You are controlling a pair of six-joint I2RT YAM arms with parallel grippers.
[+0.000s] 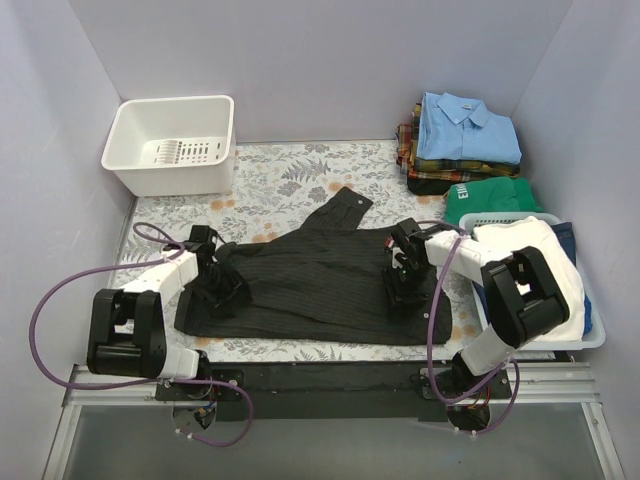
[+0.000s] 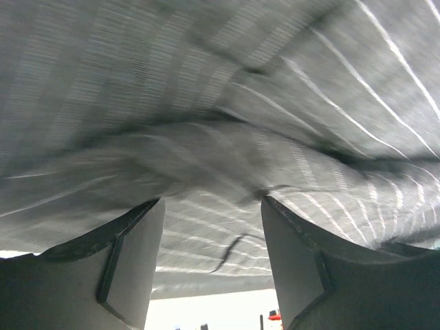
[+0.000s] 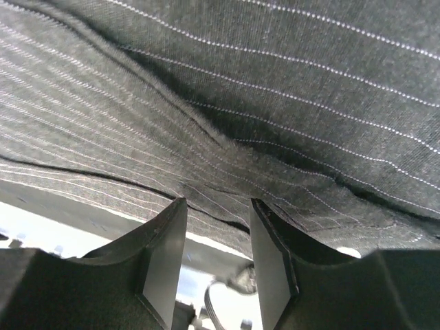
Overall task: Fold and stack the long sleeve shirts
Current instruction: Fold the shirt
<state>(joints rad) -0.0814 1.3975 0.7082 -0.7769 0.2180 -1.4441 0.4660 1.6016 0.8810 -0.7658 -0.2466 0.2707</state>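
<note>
Both arms reach down onto the black shirt (image 1: 320, 285), which lies spread across the near half of the table (image 1: 280, 175).
The left jaws stand wide at its left edge. The right jaws are narrower but still apart on its right side. In both wrist views pinstriped cloth crosses the fingertips (image 2: 134, 254). A sleeve (image 1: 345, 205) angles away behind. Far right, a pile (image 1: 440, 165) of folded shirts has a blue shirt (image 1: 468, 128) on top.

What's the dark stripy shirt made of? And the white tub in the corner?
The dark shirt looks like soft woven cloth, matte, maybe cotton: it wrinkles and shows fine threads and thin pale stripes. The white tub looks like hard, smooth plastic, with moulded walls and slots.
</note>
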